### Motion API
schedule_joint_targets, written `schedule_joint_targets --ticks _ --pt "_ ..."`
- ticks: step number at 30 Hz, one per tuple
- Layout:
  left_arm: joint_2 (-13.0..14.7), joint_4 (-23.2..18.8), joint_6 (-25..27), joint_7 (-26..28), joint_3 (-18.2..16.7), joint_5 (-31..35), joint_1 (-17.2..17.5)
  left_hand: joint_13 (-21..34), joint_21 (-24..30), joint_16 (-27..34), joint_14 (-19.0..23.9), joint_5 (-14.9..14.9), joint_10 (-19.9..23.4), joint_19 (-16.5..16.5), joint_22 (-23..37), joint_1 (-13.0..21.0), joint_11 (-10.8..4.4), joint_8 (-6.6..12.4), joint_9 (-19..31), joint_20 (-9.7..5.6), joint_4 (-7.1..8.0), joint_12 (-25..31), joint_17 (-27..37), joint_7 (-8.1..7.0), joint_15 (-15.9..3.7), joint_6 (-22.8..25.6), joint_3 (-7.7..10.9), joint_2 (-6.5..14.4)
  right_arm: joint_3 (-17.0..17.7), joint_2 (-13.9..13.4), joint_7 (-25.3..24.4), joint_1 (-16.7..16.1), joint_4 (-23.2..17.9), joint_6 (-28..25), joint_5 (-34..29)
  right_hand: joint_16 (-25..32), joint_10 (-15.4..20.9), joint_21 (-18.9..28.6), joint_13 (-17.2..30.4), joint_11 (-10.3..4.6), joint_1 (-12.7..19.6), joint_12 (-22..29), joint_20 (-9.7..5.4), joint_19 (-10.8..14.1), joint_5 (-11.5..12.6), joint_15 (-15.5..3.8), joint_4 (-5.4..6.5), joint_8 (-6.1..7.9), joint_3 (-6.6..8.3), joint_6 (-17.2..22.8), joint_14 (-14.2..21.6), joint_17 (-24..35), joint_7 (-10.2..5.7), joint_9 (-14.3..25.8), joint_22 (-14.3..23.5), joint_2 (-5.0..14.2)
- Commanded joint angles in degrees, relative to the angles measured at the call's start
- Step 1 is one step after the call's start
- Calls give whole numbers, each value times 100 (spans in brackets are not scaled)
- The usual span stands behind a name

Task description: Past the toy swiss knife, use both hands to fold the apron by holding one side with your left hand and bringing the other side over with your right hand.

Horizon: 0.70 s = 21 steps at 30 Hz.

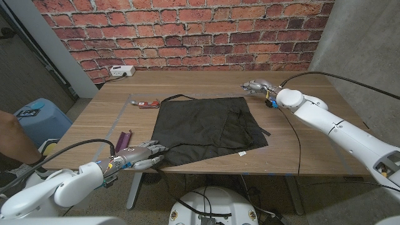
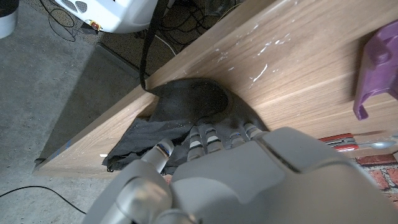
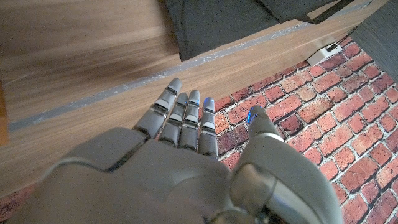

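Observation:
The black apron (image 1: 206, 128) lies spread on the wooden table (image 1: 312, 150), with a strap trailing off its right side. Beyond its far left corner lies the red toy swiss knife (image 1: 148, 103). My left hand (image 1: 140, 156) is at the table's near edge with its fingers stretched out, their tips touching the apron's near left corner (image 2: 186, 102). My right hand (image 1: 256, 86) hovers just past the apron's far right corner, fingers straight and apart, holding nothing. The right wrist view has the right hand (image 3: 180, 162) with the apron (image 3: 249, 18) ahead of its fingertips.
A purple tool (image 1: 125, 137) lies on the table left of my left hand and is seen again as the purple tool (image 2: 376, 62). A white power strip (image 1: 122, 70) sits by the brick wall. A person's limb (image 1: 12, 140) and a blue stool (image 1: 40, 115) are at the left.

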Motion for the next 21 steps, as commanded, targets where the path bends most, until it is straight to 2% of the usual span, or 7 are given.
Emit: schedule_joint_targets --ticks 1,7,12,21 --pt "74 34 -2 -19 58 -79 -44 6 25 -15 -220 33 15 -1279 21 -373 -9 20 30 -40 0 -16 7 -29 33 -5 47 -328 -394 16 284 423 -154 -517 -622 19 93 34 38 20 124 47 5 73 32 0 -52 24 25 104 61 6 14 5 34 -28" --pt "114 49 11 -31 95 -119 -70 7 27 -15 -215 35 3 -1273 20 -370 -14 21 30 -43 -1 -20 7 -35 33 -10 58 -327 -592 48 394 607 -204 -749 -960 15 189 27 60 -33 271 69 31 115 46 -23 -101 39 47 184 109 0 16 8 34 -104" --pt "148 46 30 -28 127 -121 -85 7 29 -15 -212 38 -2 -1264 19 -368 -12 22 30 -47 -2 -21 7 -30 35 -10 66 -326 -705 72 497 708 -205 -826 -1155 36 360 27 107 -54 508 134 48 206 18 -83 -135 59 69 300 248 2 4 14 35 -258" --pt "193 19 85 -58 173 -172 -86 7 30 -21 -216 43 -10 -1256 18 -362 -17 23 30 -52 -5 -23 6 -34 29 -18 88 -323 -943 159 633 856 -136 -933 -1527 45 540 5 178 -115 790 237 55 238 -25 -156 -132 66 109 410 360 16 13 25 37 -384"
